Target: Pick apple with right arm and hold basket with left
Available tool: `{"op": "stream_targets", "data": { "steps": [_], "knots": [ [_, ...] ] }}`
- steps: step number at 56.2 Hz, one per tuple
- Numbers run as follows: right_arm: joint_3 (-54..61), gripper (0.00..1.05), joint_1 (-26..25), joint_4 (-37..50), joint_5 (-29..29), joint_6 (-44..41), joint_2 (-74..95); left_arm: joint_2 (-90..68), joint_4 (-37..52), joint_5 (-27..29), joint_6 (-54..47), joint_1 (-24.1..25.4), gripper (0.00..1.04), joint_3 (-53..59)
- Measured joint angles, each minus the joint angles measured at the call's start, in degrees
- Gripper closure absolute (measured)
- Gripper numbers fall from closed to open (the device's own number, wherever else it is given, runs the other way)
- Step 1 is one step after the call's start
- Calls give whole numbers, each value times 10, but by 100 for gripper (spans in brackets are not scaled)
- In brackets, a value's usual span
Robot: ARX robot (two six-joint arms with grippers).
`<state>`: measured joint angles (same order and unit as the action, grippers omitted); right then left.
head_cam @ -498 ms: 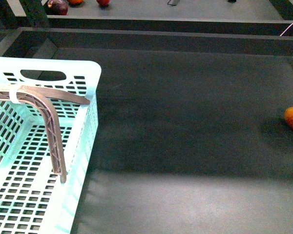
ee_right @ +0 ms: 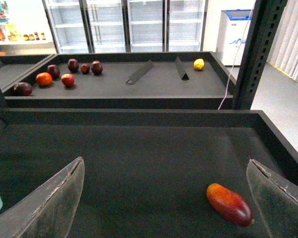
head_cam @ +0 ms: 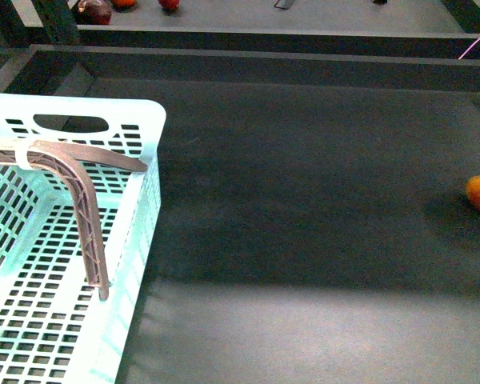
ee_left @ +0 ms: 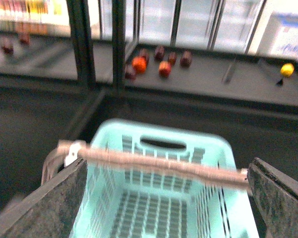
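1. Far back on the shelf (ee_right: 139,84) behind the work table (head_cam: 304,200) sit round fruits (ee_right: 53,71), some orange-red, some dark.
2. Seen from its wrist camera, the right gripper (ee_right: 165,162) hangs over the dark table with its jaws spread wide and nothing between them. It is near the apple.
3. The apple, oblong and orange-red, lies on the table near the right gripper (in the front view it sits at the table's far right edge).
4. The left gripper (ee_left: 167,166) is also spread wide and grips nothing. Its wrist view is blurred.
5. The pale turquoise basket (ee_left: 213,148) lies beyond the left gripper, and its brown handle (ee_left: 139,159) crosses the gap between the fingers. Whether either finger touches it, I cannot tell.
6. In the front view the basket stands at the table's near left, handle arched over its slotted inside. Neither arm shows there.
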<state>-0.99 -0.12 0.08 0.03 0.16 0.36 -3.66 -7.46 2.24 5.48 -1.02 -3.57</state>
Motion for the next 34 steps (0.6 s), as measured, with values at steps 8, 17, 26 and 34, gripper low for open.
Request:
{"op": "stream_targets", "data": {
  "steps": [8, 17, 26, 34],
  "knots": [
    [0, 9, 0, 0, 0, 0, 0, -124, -47, -9, 139, -21, 7, -55],
    [0, 9, 0, 0, 0, 0, 0, -240, 38, -94, 284, 3, 7, -95],
    [0, 9, 0, 0, 0, 0, 0, -376, 100, -153, 453, 40, 7, -102],
    [0, 9, 0, 0, 0, 0, 0, -467, 167, -168, 541, 71, 7, -102]
  ]
}}
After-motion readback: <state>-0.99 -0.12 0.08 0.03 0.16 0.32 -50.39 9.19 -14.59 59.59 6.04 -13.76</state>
